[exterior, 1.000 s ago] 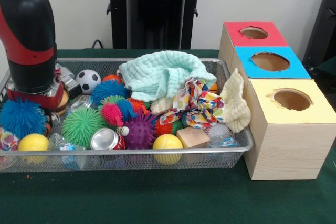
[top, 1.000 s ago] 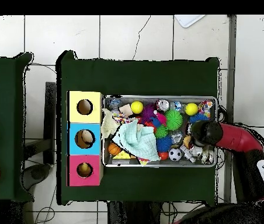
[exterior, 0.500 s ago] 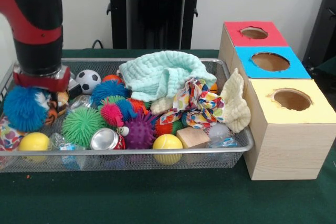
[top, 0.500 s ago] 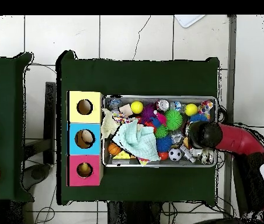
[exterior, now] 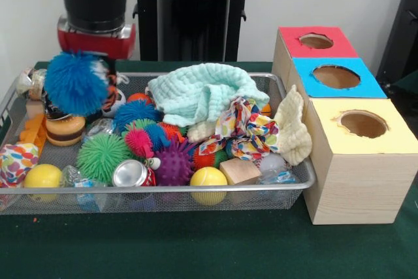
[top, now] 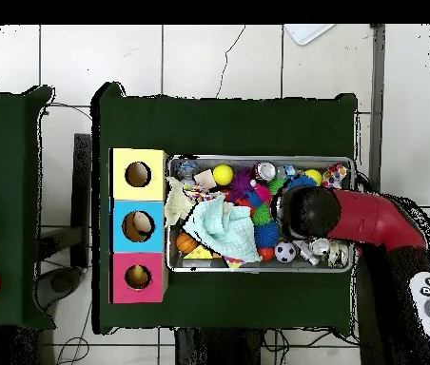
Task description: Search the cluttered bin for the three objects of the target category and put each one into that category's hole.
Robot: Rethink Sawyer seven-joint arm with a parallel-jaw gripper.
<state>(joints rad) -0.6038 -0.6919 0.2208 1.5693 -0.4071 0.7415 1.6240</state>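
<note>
Since the earlier frames my gripper (exterior: 88,63) has risen from the left end of the bin (exterior: 196,195) and shifted toward its middle, and a blue spiky ball (exterior: 76,83) with an orange striped toy (exterior: 108,93) behind it now hangs under it above the clutter; I cannot tell how my fingers stand, and the red box's hole (exterior: 316,41) sits far right. From overhead, my arm (top: 357,217) reaches over the bin's (top: 257,159) right half, hiding the gripper, while the red box (top: 138,278) stands lowest of three at the bin's left.
</note>
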